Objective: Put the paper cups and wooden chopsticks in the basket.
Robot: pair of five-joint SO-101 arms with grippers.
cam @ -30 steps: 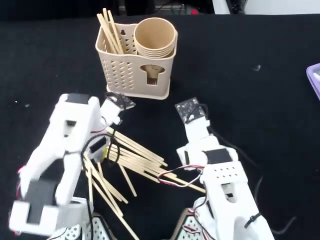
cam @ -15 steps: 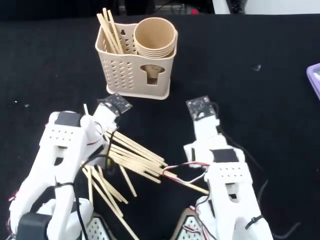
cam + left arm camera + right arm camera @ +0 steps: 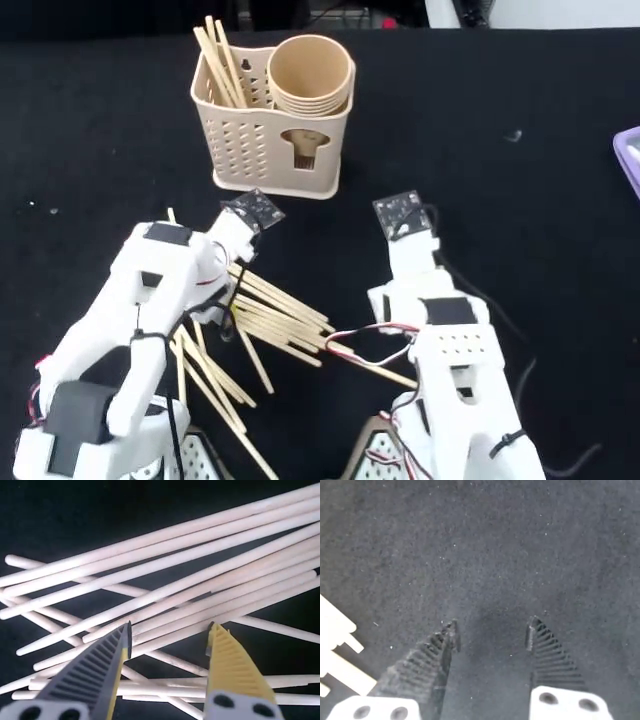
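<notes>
Chopsticks (image 3: 200,595) piled under parted left fingers (image 3: 95,675).

Left arm (image 3: 165,290): a second ago it stood tall at the surface's left edge with its elbow raised; it then sank low, and has now swung rightward, covering more of the left end of the loose chopsticks (image 3: 285,312)
Left wrist head (image 3: 252,210): dipped slightly, then shifted right, and is now nearer the foot of the basket (image 3: 262,155)
Right arm (image 3: 440,340): slid a little to the right during the first half second, its right wrist head (image 3: 400,214) going with it
Chopstick tip (image 3: 171,215): hidden behind the left arm a second ago, now poking out just beside it
</notes>
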